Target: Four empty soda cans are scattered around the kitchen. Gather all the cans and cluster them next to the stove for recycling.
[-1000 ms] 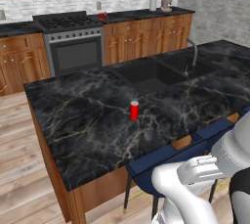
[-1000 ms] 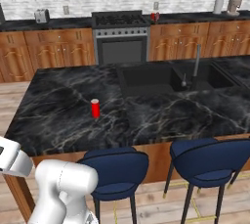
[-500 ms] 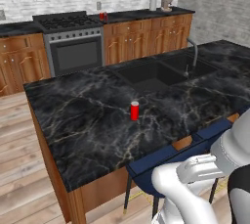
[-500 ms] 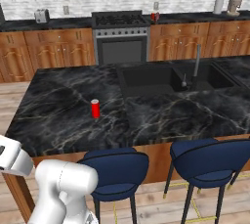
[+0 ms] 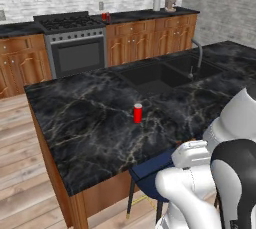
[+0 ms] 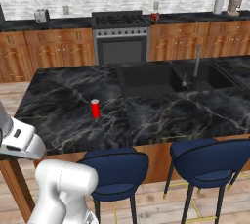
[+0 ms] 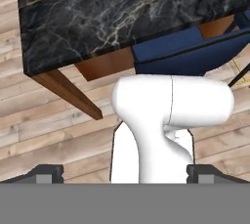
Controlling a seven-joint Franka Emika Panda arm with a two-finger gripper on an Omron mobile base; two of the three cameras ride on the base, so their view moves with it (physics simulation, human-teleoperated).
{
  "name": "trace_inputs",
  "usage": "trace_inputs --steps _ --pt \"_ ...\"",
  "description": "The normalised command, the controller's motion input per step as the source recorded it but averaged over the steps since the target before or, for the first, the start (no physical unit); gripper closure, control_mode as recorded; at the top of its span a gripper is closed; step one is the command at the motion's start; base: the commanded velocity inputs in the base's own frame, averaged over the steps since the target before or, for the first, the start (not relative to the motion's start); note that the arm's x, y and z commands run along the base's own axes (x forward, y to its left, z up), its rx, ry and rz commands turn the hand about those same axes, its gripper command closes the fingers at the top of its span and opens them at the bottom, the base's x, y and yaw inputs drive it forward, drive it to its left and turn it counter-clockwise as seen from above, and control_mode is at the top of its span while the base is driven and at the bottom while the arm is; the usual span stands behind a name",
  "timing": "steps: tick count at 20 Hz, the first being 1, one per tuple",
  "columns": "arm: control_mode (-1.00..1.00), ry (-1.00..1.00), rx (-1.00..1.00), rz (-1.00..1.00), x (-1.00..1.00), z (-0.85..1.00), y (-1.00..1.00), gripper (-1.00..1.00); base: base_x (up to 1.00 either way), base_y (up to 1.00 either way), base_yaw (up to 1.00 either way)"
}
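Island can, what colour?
Bright red with a silvery top; the can shows best in the left base view.

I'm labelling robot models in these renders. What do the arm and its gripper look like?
The arm is glossy white with rounded, tubular links and a dark band at a joint. The gripper has two small dark finger tips. No cables or markings show.

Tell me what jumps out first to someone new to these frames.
A lone red soda can stands upright on the black marble island counter, left of the sunken sink. Two more red cans sit on the back counter just right of the stove. Blue stools tuck under the island's near edge.
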Motion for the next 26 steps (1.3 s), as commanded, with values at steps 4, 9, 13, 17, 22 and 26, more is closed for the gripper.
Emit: trace_inputs --steps 4,9,13,17,22,26 --pt "-1.00 -0.08 -0.12 0.00 0.59 0.00 0.00 -1.00 0.00 0.00 0.00" --pt "-1.00 -0.04 -0.05 0.00 0.40 0.05 -0.19 -1.00 0.00 0.00 0.00" --pt "-1.00 0.01 0.00 0.01 0.54 0.01 -0.23 -1.00 0.00 0.00 0.00" --pt "-1.00 0.00 0.00 0.06 0.54 -0.02 -0.10 -1.00 0.00 0.00 0.00" --pt "-1.00 0.00 0.00 0.04 0.50 -0.01 0.00 -1.00 0.00 0.00 0.00" --pt "-1.00 0.00 0.00 0.01 0.62 0.00 0.00 -1.00 0.00 0.00 0.00"
